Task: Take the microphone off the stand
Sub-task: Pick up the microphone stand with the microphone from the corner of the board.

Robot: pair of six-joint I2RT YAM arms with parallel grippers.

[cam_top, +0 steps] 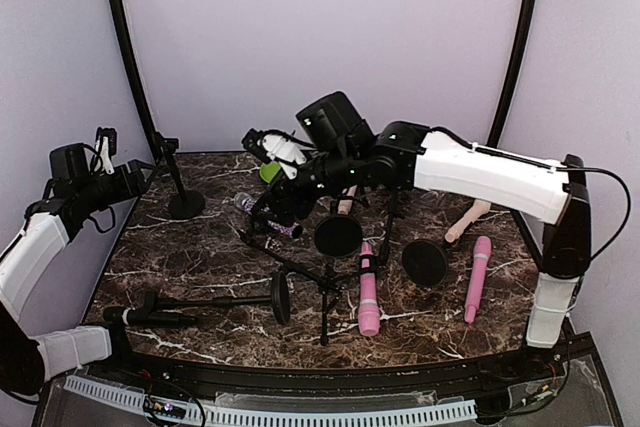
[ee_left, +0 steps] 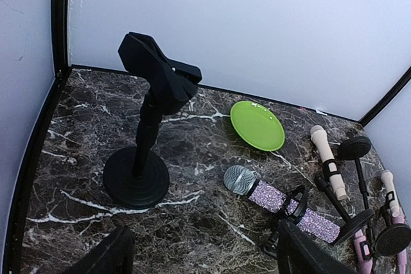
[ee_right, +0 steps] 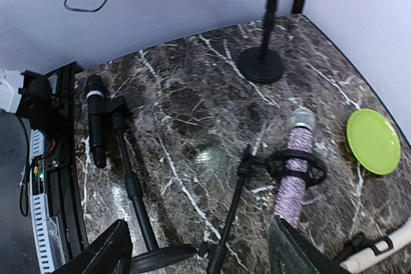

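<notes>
The right gripper shows its two dark fingers at the bottom corners of its wrist view, cut off by the frame. They stand wide apart with nothing between them. It hangs open high up, well clear of the purple microphone, which lies mid-table, toward the far side of the marble table, ringed by the clip of a toppled stand. The right arm reaches in high from the right toward centre. The left arm is raised at the left edge. The left gripper is likewise open, facing an upright stand. From above, the right gripper partly hides the microphone.
</notes>
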